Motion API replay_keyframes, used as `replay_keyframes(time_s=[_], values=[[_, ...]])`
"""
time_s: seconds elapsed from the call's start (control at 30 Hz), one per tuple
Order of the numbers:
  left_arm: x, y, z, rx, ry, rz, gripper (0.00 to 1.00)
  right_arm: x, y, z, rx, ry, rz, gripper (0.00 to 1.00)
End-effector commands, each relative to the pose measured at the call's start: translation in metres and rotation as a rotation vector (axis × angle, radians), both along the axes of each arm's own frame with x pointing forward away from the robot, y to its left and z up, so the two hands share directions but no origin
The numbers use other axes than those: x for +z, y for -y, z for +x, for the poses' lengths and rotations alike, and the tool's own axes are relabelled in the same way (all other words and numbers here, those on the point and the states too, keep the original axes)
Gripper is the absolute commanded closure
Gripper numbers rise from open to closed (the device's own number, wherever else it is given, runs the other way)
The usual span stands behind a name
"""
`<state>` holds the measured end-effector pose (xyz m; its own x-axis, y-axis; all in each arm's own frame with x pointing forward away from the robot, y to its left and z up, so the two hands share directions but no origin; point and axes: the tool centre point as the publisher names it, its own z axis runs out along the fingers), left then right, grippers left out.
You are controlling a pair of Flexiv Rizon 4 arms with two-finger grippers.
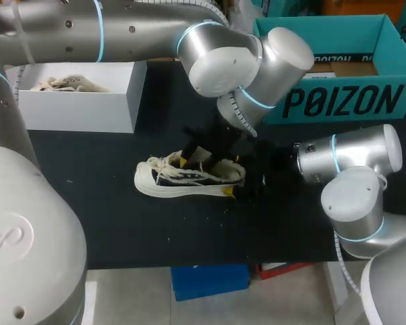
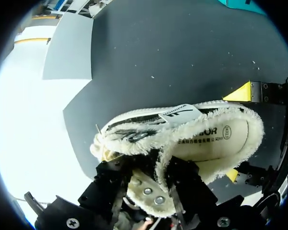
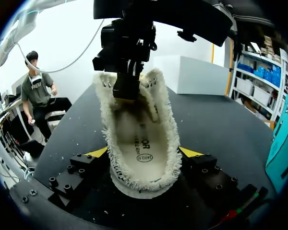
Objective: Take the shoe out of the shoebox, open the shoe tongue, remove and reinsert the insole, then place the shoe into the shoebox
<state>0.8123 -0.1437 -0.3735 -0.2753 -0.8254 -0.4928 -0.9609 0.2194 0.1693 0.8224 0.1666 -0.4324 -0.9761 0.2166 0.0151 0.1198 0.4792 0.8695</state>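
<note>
A cream and black sneaker (image 1: 183, 179) stands sole-down in the middle of the black mat, toe toward the left. My left gripper (image 1: 197, 159) comes down on its lacing area. In the left wrist view its black fingers (image 2: 182, 184) press from both sides on the fringed eyelet flap (image 2: 148, 191), so the left gripper (image 2: 146, 179) is shut on it. My right gripper (image 3: 144, 153) holds the heel, one yellow tip (image 3: 98, 152) on each side of it. The insole (image 3: 141, 143) shows inside the shoe (image 3: 139, 139).
A white shoebox (image 1: 74, 112) with a second shoe (image 1: 68, 84) inside stands at the back left. A teal open box (image 1: 338, 101) stands at the back right. Bare black mat (image 1: 88, 217) lies in front of the sneaker.
</note>
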Motion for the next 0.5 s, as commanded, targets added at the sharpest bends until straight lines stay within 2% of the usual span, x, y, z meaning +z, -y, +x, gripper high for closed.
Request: replay_keyframes(time_s=[0.03,0.3,0.5], values=[[0.002,0.002,-0.006,-0.034,0.034,0.018,1.0,-0.003,0.0,0.001,-0.002,0.0,-0.002,1.0],[0.012,-0.002,-0.011,-0.037,0.089,-0.012,1.0,-0.003,0.0,0.001,-0.002,0.0,-0.002,1.0],[0.029,-0.006,-0.011,-0.017,0.127,-0.064,1.0,-0.003,0.0,0.001,-0.002,0.0,-0.002,1.0]])
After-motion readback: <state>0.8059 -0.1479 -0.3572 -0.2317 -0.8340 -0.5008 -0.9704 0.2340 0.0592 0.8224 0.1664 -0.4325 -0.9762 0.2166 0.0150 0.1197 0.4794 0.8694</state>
